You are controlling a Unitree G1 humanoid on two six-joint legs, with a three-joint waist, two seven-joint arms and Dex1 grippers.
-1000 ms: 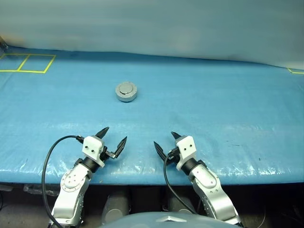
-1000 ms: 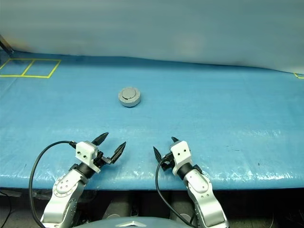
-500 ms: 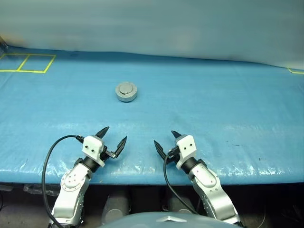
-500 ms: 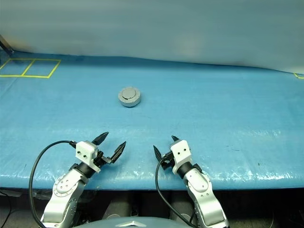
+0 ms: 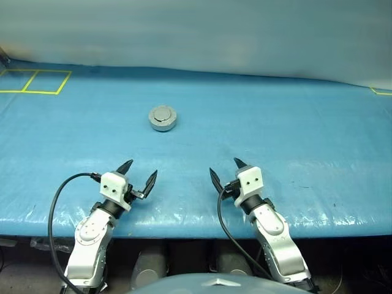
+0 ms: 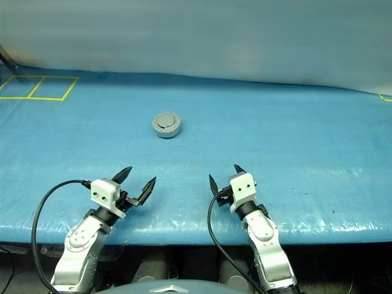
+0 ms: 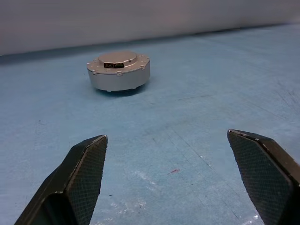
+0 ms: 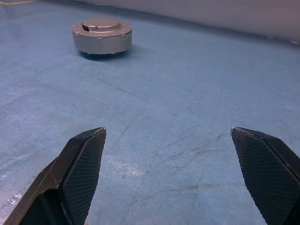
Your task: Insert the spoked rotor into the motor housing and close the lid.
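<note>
Right end effector (image 5: 225, 172) farther right now

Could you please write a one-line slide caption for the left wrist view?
Open left gripper faces the closed motor housing, standing apart on the blue table cover.

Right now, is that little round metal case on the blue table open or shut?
Shut. The motor housing sits flat with its lid down on top; no windings show inside.
</note>
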